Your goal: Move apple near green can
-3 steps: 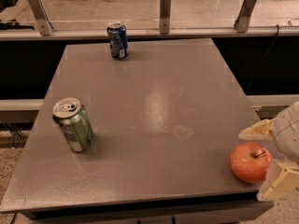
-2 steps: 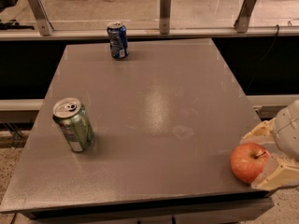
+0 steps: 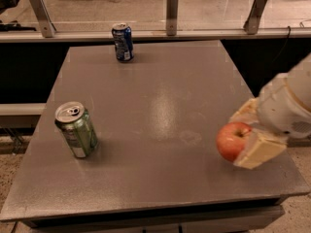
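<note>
At the near right of the worktop (image 3: 160, 91), my gripper (image 3: 238, 141) has its pale jaws shut on the apple (image 3: 231, 141), one on its far side and one on its near side, with the red fruit bulging out to the left between them. That is the change: a second ago the jaws stood wider around the apple, which sat closer to the right edge, and now the apple is pinched fast and has come inward and a little away from the near edge. I judge it is carried rather than resting, though I cannot tell for sure that it is clear of the surface. So the grasp looks done and the carry has begun. Across the worktop on the left stands the green can (image 3: 77, 130), upright with its silver top showing, in the same place as before and well apart from the apple; most of the way is yet to go, over bare surface. At the far edge the dark blue can (image 3: 123, 42) stands upright too, unmoved and out of my line. Behind it runs a rail (image 3: 170, 33) with metal posts.
</note>
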Controlling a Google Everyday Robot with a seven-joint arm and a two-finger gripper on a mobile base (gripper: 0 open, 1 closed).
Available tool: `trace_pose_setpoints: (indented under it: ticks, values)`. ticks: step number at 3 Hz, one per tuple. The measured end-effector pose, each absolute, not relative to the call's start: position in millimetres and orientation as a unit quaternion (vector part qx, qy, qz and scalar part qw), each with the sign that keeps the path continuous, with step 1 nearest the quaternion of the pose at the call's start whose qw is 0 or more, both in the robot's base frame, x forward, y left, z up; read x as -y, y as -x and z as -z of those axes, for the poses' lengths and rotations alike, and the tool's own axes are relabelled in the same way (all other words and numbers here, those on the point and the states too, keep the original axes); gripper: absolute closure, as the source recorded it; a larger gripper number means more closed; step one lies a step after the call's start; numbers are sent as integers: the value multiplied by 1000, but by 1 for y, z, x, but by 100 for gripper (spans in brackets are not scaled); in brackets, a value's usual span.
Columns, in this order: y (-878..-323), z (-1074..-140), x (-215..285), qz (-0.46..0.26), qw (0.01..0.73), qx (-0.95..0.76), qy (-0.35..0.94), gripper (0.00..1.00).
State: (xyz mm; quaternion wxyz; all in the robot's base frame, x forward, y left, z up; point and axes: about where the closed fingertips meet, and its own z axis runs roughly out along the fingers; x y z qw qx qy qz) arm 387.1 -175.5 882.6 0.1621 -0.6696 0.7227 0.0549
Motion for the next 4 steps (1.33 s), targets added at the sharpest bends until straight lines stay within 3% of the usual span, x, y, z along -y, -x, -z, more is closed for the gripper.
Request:
trace_pose_setpoints:
  ticks: [4]
  values:
    - [-447,-873,7,-96,179,-686,699,100]
